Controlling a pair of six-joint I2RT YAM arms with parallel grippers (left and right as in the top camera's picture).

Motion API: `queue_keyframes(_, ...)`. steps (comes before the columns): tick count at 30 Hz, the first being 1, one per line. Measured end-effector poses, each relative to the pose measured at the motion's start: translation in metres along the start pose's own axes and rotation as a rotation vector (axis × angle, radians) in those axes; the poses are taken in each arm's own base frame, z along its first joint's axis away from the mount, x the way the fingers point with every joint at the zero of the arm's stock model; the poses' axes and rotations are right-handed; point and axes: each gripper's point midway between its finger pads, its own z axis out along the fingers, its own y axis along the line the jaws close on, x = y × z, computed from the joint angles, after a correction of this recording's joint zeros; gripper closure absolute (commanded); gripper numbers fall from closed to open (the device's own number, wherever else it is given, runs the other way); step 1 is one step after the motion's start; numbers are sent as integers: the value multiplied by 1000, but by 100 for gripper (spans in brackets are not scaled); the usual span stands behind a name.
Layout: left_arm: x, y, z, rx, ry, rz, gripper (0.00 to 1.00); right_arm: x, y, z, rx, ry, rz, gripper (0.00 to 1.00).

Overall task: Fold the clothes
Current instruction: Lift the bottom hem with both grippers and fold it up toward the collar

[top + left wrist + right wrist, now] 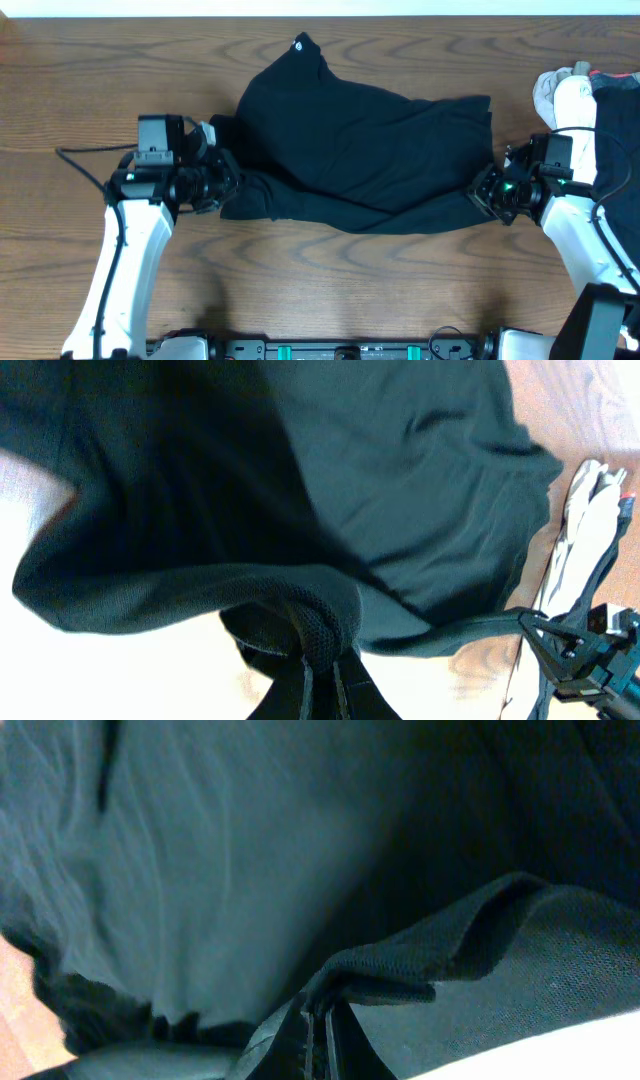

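A black shirt (360,150) lies spread across the middle of the wooden table, with a tiny white logo (300,44) at its far tip. My left gripper (226,185) is shut on the shirt's left edge; in the left wrist view a bunch of black fabric (315,625) is pinched between the fingers. At the shirt's right edge my right gripper (482,190) is shut on the cloth too, and the right wrist view shows a fold of fabric (400,982) clamped between its jaws. The shirt mostly lies on the table between both grippers.
More clothes (575,90), white and dark, are piled at the right edge of the table behind the right arm. A black cable (85,160) trails left of the left arm. Bare wood (350,290) runs along the front.
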Motion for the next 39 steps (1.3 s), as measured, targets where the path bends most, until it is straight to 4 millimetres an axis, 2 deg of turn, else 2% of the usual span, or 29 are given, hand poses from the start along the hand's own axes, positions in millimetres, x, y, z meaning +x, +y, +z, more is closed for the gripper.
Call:
queue_keyframes(5,-16,-4,8,3,-13,26,94,-13,9,3,-48,-39,39,99)
queue_keyframes(12,-29,6,26,-25,-18,41,94,-33,1,-3,-63,-94,119,99)
queue_keyframes(17,-44,3,33,-8,-60,94,94,-36,0,-4,-62,-108,132,98)
queue_keyframes(24,-57,10,37,-51,-105,143,94,-45,-2,-5,-47,-149,129,98)
queue_keyframes(37,-81,19,51,-89,-171,205,94,-58,-19,-3,36,-218,154,99)
queue_keyframes(38,-82,18,52,-90,-177,209,94,-59,-19,-3,40,-222,154,98)
queue_keyframes(39,-84,18,52,-88,-183,213,93,-59,-20,-3,43,-224,154,93)
